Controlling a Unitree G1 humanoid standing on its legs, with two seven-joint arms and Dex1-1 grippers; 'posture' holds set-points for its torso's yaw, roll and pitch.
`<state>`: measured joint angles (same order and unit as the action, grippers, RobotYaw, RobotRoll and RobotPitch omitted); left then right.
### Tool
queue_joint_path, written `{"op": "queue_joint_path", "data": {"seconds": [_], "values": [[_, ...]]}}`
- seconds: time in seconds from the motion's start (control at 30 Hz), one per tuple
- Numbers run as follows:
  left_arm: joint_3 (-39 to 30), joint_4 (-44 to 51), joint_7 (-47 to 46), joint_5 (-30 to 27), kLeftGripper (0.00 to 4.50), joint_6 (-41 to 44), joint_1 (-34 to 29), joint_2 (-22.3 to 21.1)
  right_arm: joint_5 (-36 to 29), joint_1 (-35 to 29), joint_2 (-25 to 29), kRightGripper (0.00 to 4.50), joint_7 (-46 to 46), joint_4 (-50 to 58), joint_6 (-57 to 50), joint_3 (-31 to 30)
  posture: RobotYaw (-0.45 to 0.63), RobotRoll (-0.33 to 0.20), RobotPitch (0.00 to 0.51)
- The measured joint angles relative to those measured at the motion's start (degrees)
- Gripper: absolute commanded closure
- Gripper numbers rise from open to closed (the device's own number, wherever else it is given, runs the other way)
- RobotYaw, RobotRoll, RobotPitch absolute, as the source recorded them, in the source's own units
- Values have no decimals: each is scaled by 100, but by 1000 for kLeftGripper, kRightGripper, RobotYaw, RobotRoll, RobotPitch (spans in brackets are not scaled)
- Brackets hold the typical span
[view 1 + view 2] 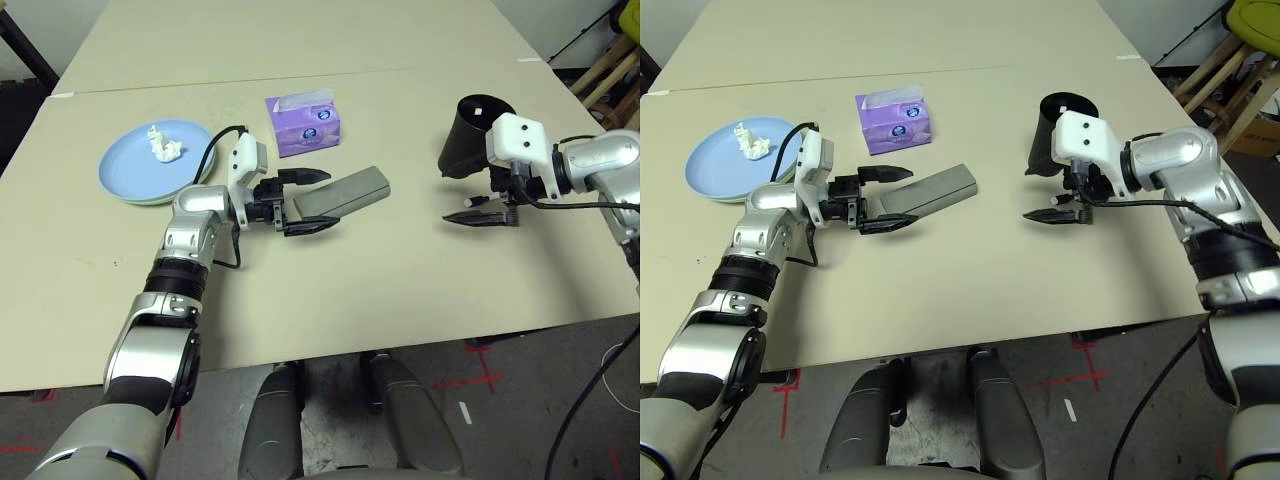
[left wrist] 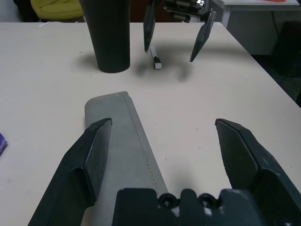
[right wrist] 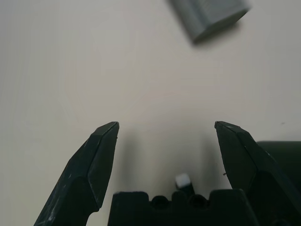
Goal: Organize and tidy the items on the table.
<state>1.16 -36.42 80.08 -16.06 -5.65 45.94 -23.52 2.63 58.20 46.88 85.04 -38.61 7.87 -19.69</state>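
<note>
Head views: left gripper [image 1: 300, 202] spread wide and level, straddling the near end of the grey oblong fabric glasses case [image 1: 345, 194] on the beige matte table [image 1: 400, 290], nothing clamped. Right gripper [image 1: 1068, 207] released too, empty, hanging beside the black tapered cup [image 1: 1052, 130]. Crumpled white tissue wad [image 1: 163, 143] sits on the light blue round plate [image 1: 150, 160], which is stacked on a pale green one. Purple tissue box [image 1: 303, 124] sits behind the case.

My read: the pen pickup with the right gripper is next. One finger sits over the case and the other is off to its side, but the left gripper stays still for now; centre the pen between the right gripper's fingers, then close across the narrow width.

Left wrist view: adds the thin white pen [image 2: 154, 58] with a dark tip, lying on the table just beside the cup base, under the right gripper's fingers.

Right wrist view: a white stub shows between the open fingers, probably the pen end; I can't confirm. The case's far end is well ahead, apart from this gripper.
</note>
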Motion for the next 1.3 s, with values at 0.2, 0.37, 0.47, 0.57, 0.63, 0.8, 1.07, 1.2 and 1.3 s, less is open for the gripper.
{"op": "queue_joint_path", "data": {"seconds": [0.2,0.37,0.47,0.57,0.63,0.8,1.07,1.2,1.3], "values": [[-3,15,-23,-1,0,24,-11,-28,939,819,-245,7,329,-1184,915,-573,45,0,242],[-3,49,-37,-1,0,47,-24,-32,1450,1194,-403,7,306,-1832,1504,-757,50,0,240],[-3,105,-40,-1,0,58,-32,-33,1743,1331,-451,7,266,-2059,1733,-876,50,0,240],[-4,152,-52,-1,0,68,-43,-39,1980,1414,-479,7,201,-2261,1897,-904,50,0,240],[-3,153,-55,-1,0,77,-48,-40,2125,1521,-494,7,123,-2357,1987,-945,51,0,238],[-3,159,-73,-1,0,89,-48,-40,2439,1716,-531,7,-98,-2506,2213,-1001,55,0,237],[-3,184,-78,-2,0,118,-68,-43,2712,1787,-645,7,-150,-2686,2384,-1094,65,0,242],[-3,212,-83,-3,0,179,-127,-56,2840,1805,-645,7,-126,-2695,2409,-1109,65,0,242],[-3,220,-83,-3,0,213,-139,-93,2901,1805,-645,7,-125,-2698,2418,-1119,65,0,242]]}}
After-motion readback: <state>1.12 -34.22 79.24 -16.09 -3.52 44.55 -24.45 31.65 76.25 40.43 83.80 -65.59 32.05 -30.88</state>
